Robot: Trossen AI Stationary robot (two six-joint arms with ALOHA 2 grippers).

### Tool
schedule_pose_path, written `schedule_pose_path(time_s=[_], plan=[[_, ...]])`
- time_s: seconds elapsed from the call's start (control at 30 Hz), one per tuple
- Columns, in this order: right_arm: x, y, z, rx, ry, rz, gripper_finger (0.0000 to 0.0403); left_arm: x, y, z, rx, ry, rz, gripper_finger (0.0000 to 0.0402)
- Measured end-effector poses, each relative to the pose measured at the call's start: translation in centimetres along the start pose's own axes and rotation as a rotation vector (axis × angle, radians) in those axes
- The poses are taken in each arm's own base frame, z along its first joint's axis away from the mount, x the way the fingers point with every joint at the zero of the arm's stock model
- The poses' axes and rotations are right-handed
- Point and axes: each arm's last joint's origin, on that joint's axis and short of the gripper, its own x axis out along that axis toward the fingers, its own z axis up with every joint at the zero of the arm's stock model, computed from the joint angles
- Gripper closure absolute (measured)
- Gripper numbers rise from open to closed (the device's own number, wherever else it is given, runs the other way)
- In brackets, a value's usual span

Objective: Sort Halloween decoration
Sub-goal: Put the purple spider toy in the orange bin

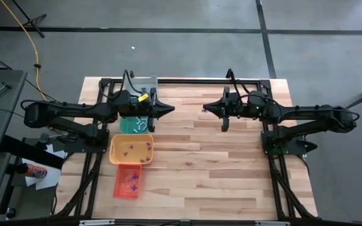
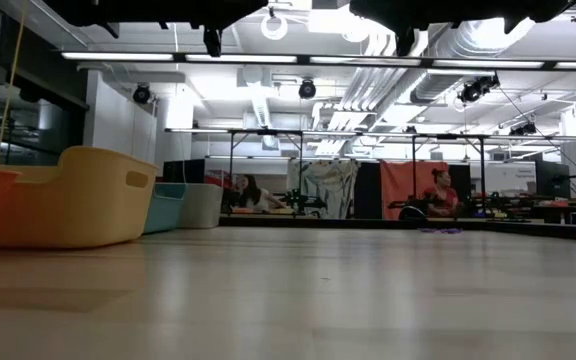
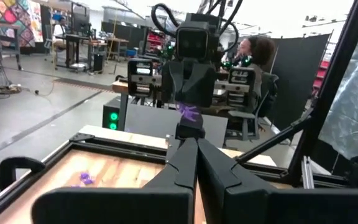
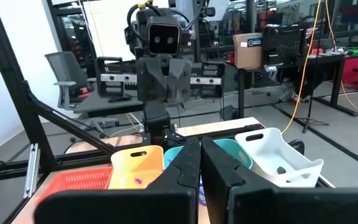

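Both arms hang high over the table's far half, pointing level at each other. My left gripper (image 1: 170, 110) is shut and empty, above the teal tray (image 1: 135, 123). My right gripper (image 1: 205, 108) is shut; in the left wrist view a small purple Halloween decoration (image 3: 187, 112) shows at its tips (image 3: 190, 129). Another purple piece (image 1: 204, 113) lies on the wood below it, seen also in the low view (image 2: 438, 228). More pieces lie in the yellow tray (image 1: 131, 149) and the orange tray (image 1: 127, 181). My right gripper has the purple piece (image 3: 187, 112) at the free ends of its two shut fingers, which point level toward the table's left. The piece sticks up above the fingertips, clear of the table. Which part of it is pinched is too small to tell.
Several trays stand in a row at the table's left: a whitish one (image 4: 278, 155) farthest, then teal (image 4: 229, 149), yellow (image 4: 135, 165) and orange (image 4: 79, 180) nearest. A black frame (image 1: 187, 81) borders the table. Bare wood (image 1: 231, 169) fills the middle and near right.
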Motion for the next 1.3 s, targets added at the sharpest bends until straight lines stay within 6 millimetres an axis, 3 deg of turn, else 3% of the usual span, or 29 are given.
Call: schedule_pose_path(time_s=[0.1,0.2,0.4,0.53,0.63,0.8,0.97,1.13,1.3], plan=[[0.2,0.0,-0.4,0.007,0.028,-0.001,0.0403,-0.1,0.0,0.2,0.010,-0.013,0.001,0.0402],[1.3,-0.1,-2.1,0.066,0.133,0.027,0.0403,-0.1,0.2,0.1,0.011,-0.010,0.038,0.0402],[5.4,1.8,-9.1,0.099,0.400,0.201,0.0403,-0.1,0.7,0.1,0.027,-0.013,0.110,0.0401],[8.0,3.6,-13.9,0.086,0.440,0.267,0.0403,-0.1,0.7,0.2,0.039,-0.013,0.118,0.0401],[10.4,5.2,-16.2,0.076,0.436,0.314,0.0403,-0.1,0.7,0.1,0.053,-0.011,0.122,0.0401],[15.6,8.4,-17.7,-0.057,0.384,0.406,0.0403,-0.2,0.8,0.1,0.093,-0.003,0.141,0.0401],[21.1,11.7,-17.0,-0.188,0.242,0.493,0.0403,-0.2,0.9,0.1,0.096,-0.004,0.146,0.0401],[25.7,13.6,-16.8,-0.197,0.157,0.580,0.0403,-0.2,0.9,0.1,0.088,-0.004,0.145,0.0402],[28.6,14.6,-18.3,-0.121,0.189,0.655,0.0403,-0.2,0.9,0.1,0.086,-0.006,0.145,0.0401]])
